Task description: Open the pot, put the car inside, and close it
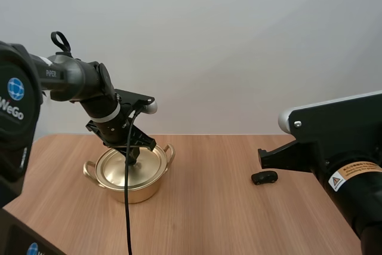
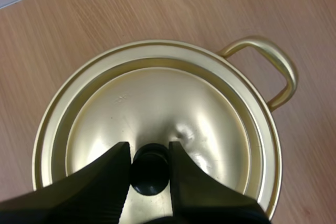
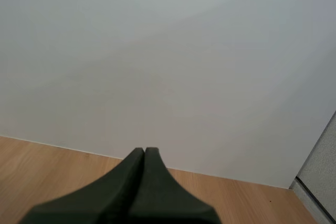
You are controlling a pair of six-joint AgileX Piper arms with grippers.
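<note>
Black knob [image 2: 150,174] of the round golden metal lid [image 2: 157,108] is being pinched by the left gripper [image 2: 148,148], with the lid sitting on the golden two-handled pot [image 1: 134,194]. The right gripper [image 3: 144,153] fingers are being pressed together on nothing. The small black toy car [image 1: 264,177] is lying on the wooden table [image 1: 209,219], well apart from the pot on its right.

Bright, even light; soft glare on lid [image 2: 157,103].

You are looking at a round metal pot [image 1: 144,188] gleaming shiny gold; its domed metal lid [image 2: 157,103] is shining the same gold, with a round black knob [image 2: 150,172]. The small toy car [image 1: 264,177] is showing glossy black. The wooden counter [image 1: 227,219] is showing light brown with fine streaked grain. Your left pincer [image 2: 148,149] and right pincer [image 3: 145,153] are looking matte black.
</note>
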